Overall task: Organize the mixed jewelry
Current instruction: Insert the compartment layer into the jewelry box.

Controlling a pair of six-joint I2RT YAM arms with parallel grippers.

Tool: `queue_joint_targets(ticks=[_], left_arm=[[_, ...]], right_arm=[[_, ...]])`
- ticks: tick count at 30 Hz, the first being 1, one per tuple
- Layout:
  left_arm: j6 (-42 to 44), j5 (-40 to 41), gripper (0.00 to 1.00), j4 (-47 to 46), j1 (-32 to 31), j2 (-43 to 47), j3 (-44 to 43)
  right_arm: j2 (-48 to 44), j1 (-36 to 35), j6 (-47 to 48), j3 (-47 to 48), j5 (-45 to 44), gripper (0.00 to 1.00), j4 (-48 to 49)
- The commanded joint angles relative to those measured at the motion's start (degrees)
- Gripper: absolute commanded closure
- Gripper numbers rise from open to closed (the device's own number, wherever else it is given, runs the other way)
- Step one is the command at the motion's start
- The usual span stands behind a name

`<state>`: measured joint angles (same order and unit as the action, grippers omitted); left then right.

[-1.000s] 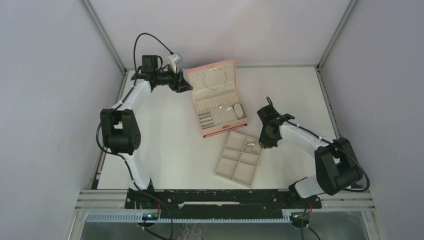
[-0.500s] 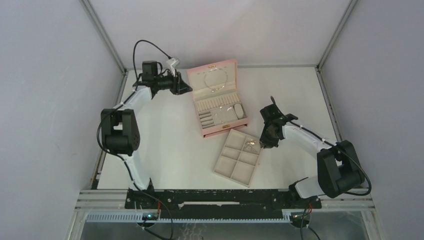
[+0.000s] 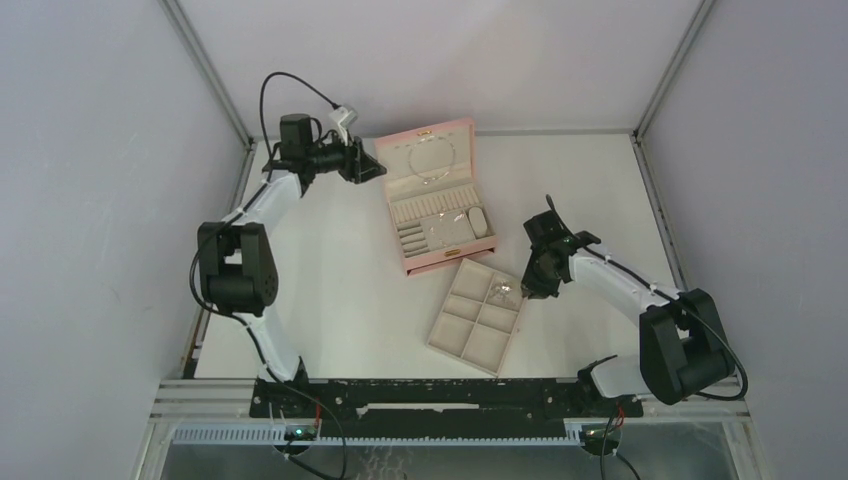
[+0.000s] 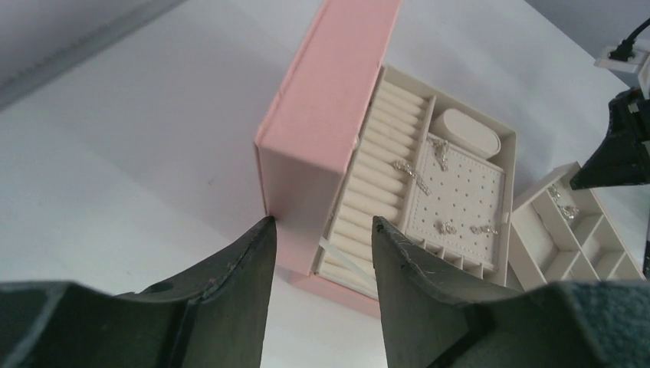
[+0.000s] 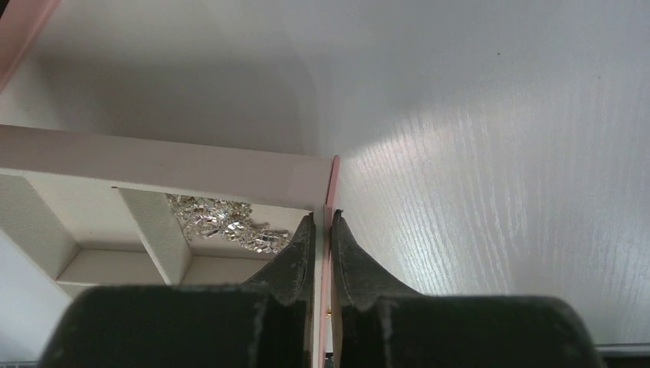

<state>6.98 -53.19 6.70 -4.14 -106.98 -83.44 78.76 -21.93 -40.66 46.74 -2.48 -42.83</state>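
The left gripper (image 4: 323, 222) hangs just beside the far left corner of the pink rectangular jewelry box (image 4: 322, 115), which stands open on the white table (image 3: 340, 290). Its two dark fingers are well apart and nothing is between them. Whether one finger touches the box cannot be told.

Inside the box, several tiny silver pieces (image 4: 443, 227) lie spread on the cream dotted pad, next to the rows of ring rolls. A thin silver chain necklace (image 3: 428, 165) shows on the inner side of the raised lid.

The beige six-compartment tray (image 5: 192, 165) lies on the table just in front of the box, turned at an angle to it. The right gripper (image 5: 323, 218) is at the far right corner of this tray. Its fingers are nearly together and pinch the thin side wall of the tray, one finger inside and one outside. In the corner compartment, just beside the inner finger, rests a small silver chain cluster (image 5: 222, 221). From above, the other compartments look bare, but they are too small to be sure.
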Motion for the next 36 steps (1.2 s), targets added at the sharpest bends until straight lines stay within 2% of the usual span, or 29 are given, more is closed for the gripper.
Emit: queue_joint_targets(ticks=[1, 12, 22, 25, 32, 36], left_arm=[[1.6, -3.3, 0.45, -2.0, 0.5, -0.5, -5.1], [2.3, -10.2, 0.47, -2.2, 0.5, -5.6, -11.0], [-0.3, -14.0, 0.71, -2.8, 0.5, -5.8, -11.6], [-0.5, -12.3, 0.76, -2.9, 0.5, -4.5, -9.6], [-3.6, -2.2, 0.85, -4.2, 0.5, 2.2, -0.5], [-8.5, 3.4, 0.85, -12.7, 0.5, 8.2, 7.8]], right_arm=[[-2.2, 0.6, -0.8, -0.1, 1.5, 1.0, 0.8], [-2.6, 0.7, -1.1, -0.9, 1.9, 1.0, 0.9], [-2.5, 0.7, -1.1, -0.9, 1.9, 0.99, 1.0], [-2.8, 0.7, -1.4, -0.9, 1.9, 0.99, 1.0], [-4.0, 0.8, -3.4, -0.9, 3.7, 0.99, 1.2], [-3.7, 1.1, -3.8, -0.9, 3.8, 1.0, 1.1]])
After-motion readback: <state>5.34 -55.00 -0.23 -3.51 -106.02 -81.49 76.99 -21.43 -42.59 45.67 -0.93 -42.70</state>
